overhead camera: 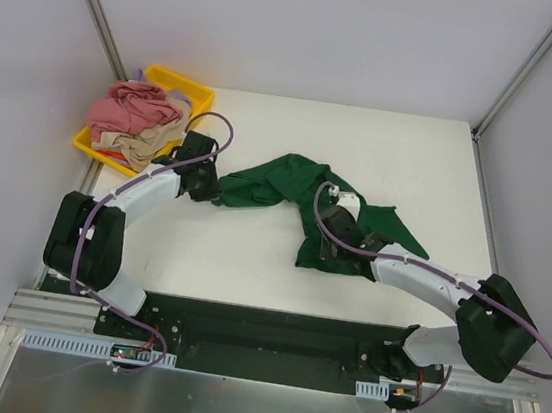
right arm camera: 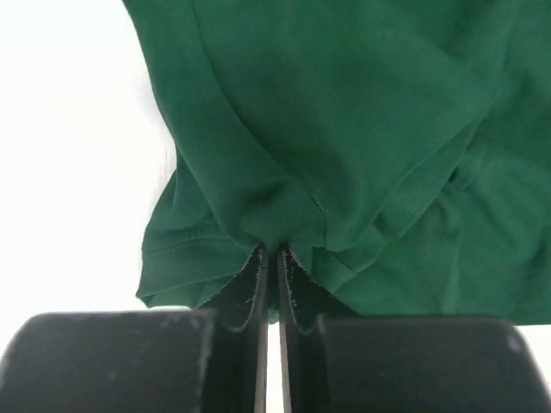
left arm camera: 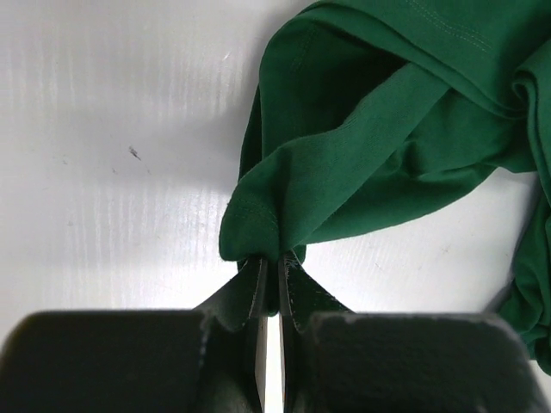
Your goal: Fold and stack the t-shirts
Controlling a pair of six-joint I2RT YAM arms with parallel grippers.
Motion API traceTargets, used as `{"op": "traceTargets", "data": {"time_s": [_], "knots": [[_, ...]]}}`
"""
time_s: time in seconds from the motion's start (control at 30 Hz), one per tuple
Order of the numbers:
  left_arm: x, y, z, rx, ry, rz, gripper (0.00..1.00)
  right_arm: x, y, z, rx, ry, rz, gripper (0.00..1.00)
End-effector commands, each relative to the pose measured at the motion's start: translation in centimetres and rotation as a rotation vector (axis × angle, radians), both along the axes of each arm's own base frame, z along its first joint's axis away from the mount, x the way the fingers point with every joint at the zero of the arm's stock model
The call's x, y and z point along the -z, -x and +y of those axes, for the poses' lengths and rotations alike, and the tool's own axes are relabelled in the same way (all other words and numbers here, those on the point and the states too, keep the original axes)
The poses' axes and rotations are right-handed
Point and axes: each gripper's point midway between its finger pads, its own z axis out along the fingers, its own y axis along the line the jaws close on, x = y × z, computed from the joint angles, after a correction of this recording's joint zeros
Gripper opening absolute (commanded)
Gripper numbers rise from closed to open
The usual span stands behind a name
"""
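The dark green t-shirt (overhead camera: 289, 183) lies crumpled and stretched across the middle of the white table. My left gripper (overhead camera: 205, 190) is shut on its left end; the left wrist view shows the cloth (left arm camera: 362, 146) pinched between the fingers (left arm camera: 256, 288). My right gripper (overhead camera: 331, 235) is shut on the shirt's lower right part; the right wrist view shows the cloth (right arm camera: 344, 129) bunched at the fingertips (right arm camera: 293, 288). The dusty pink t-shirt (overhead camera: 132, 103) and the beige t-shirt (overhead camera: 148, 140) lie heaped in the yellow tray (overhead camera: 185, 84).
The yellow tray sits at the table's far left corner, just beyond my left arm (overhead camera: 125, 203). Grey frame posts (overhead camera: 94, 3) rise at the back corners. The table's front edge (overhead camera: 244, 303) runs above the arm bases.
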Motion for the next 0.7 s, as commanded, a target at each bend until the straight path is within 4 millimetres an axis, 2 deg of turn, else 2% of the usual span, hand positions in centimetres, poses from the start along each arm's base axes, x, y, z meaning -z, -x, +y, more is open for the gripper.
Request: {"op": "traceTargets", "data": {"time_s": [0.0,0.1,0.23,0.33,0.5,0.67], "knots": [[-2.8,-1.1,0.8,-0.027,-0.044,-0.104,0.00,-2.9,-2.0,-0.9,0.084,-0.025,-0.142,0.01],[-5.8,-2.2,1.3,-0.056,-0.050,-0.193,0.00,-5.9,-2.8,-2.4,0.096,-0.001,-0.239,0.01],[-11.9,-3.8,2.2,-0.124,-0.046,-0.359,0.00,-12.9,-4.1,-5.0,0.084,0.014,-0.392,0.01],[-17.2,-3.8,2.8,-0.163,-0.019,-0.494,0.00,-19.0,-4.2,-7.2,0.081,0.028,-0.523,0.01],[-26.6,-2.0,3.1,-0.162,0.071,-0.728,0.00,-28.3,-2.7,-9.5,0.073,-0.037,-0.727,0.01],[-36.1,2.2,3.7,-0.126,0.161,-0.981,0.00,-36.5,0.2,-10.6,0.012,-0.151,-0.871,0.01]]}}
